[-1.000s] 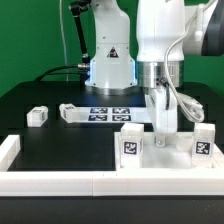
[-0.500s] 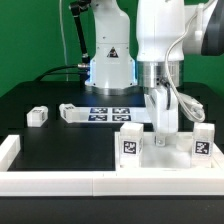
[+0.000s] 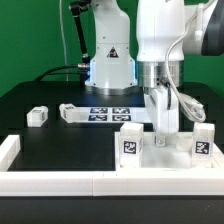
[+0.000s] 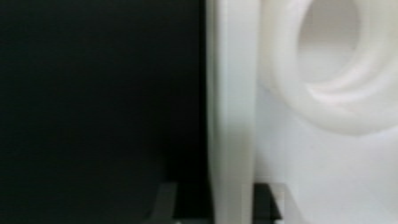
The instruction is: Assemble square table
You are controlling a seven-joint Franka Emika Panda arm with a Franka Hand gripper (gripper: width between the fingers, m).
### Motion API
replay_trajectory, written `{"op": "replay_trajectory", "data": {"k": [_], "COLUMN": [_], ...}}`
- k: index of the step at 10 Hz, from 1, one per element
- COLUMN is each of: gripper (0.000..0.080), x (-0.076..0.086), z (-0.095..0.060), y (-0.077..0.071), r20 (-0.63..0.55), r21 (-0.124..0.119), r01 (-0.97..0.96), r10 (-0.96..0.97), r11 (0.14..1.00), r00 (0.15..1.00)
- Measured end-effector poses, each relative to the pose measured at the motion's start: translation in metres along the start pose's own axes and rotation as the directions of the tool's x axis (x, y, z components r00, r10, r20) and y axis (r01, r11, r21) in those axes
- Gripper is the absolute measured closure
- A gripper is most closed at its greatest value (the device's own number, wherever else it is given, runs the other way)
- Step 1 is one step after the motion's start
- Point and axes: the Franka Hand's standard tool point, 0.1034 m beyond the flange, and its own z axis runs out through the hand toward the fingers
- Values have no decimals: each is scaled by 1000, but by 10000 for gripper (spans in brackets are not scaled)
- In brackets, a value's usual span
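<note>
The square table's white slab (image 3: 165, 158) stands near the front rail. Two tagged legs rise from it, one (image 3: 131, 146) on the exterior view's left and one (image 3: 200, 143) on its right. My gripper (image 3: 163, 128) reaches straight down between those legs onto the slab. In the wrist view the slab's white rim wall (image 4: 228, 100) runs between my dark fingers (image 4: 183, 200), and my gripper (image 4: 226, 202) is shut on it. A round socket (image 4: 347, 60) in the slab shows beside the rim. Two loose white legs (image 3: 38, 116) (image 3: 70, 112) lie on the black table at the exterior view's left.
The marker board (image 3: 110, 113) lies flat behind the slab, in front of the robot base (image 3: 110, 70). The long low white border rail (image 3: 90, 182) runs along the front and turns up at the exterior view's left (image 3: 8, 150).
</note>
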Motion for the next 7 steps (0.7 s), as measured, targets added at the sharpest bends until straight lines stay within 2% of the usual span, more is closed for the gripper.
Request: {"op": "replay_trajectory", "data": {"k": [1,2,5,7], "gripper": [742,742,739,739], "x": [8,15,60,75], "z": [-2,-4,-3,-4], "y": [7,12,25,28], "r20": [-15,-19,-24,-23], "r21": [7,1,-24,-29], "r01": [71,159,423,522], "r10": [-71,-159,-423,-523], "r11": [997,987,906,853], "r00": [997,987,906,852]}}
